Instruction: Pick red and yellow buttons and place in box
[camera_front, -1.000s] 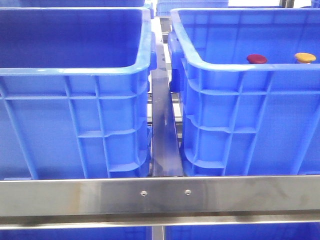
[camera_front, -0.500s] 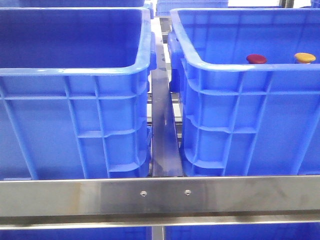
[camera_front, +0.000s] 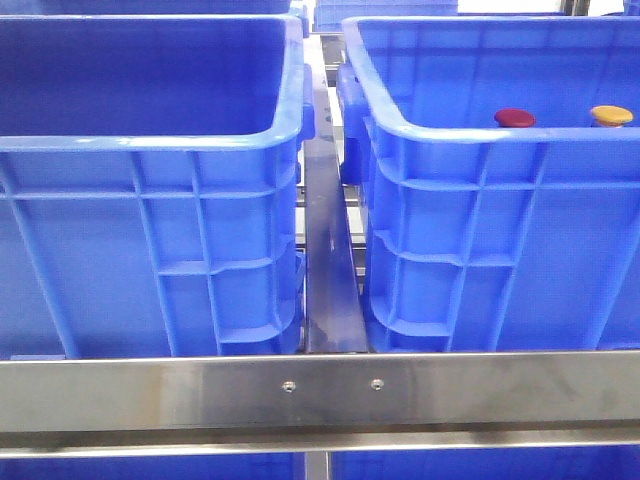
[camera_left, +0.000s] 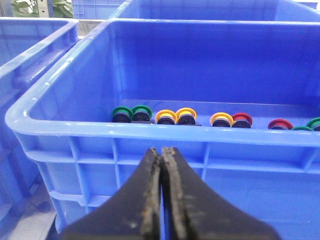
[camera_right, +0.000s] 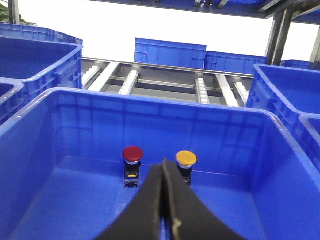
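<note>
A dark red button (camera_front: 514, 118) and a yellow button (camera_front: 611, 115) stand upright, side by side, on the floor of the right blue crate (camera_front: 480, 150) near its far wall. The right wrist view shows the same red button (camera_right: 132, 154) and yellow button (camera_right: 186, 158) just beyond my right gripper (camera_right: 164, 162), which is shut and empty above that crate's floor. My left gripper (camera_left: 162, 150) is shut and empty outside the near wall of the left crate (camera_left: 150, 132). The two crates look alike, and I cannot tell which is the box. Neither gripper appears in the front view.
Several green, yellow and red buttons (camera_left: 175, 117) lie in a row on the left crate's floor. A steel rail (camera_front: 320, 390) crosses in front of both crates, with a metal strip (camera_front: 328, 260) in the gap between them. More blue crates (camera_right: 170, 52) and roller tracks stand behind.
</note>
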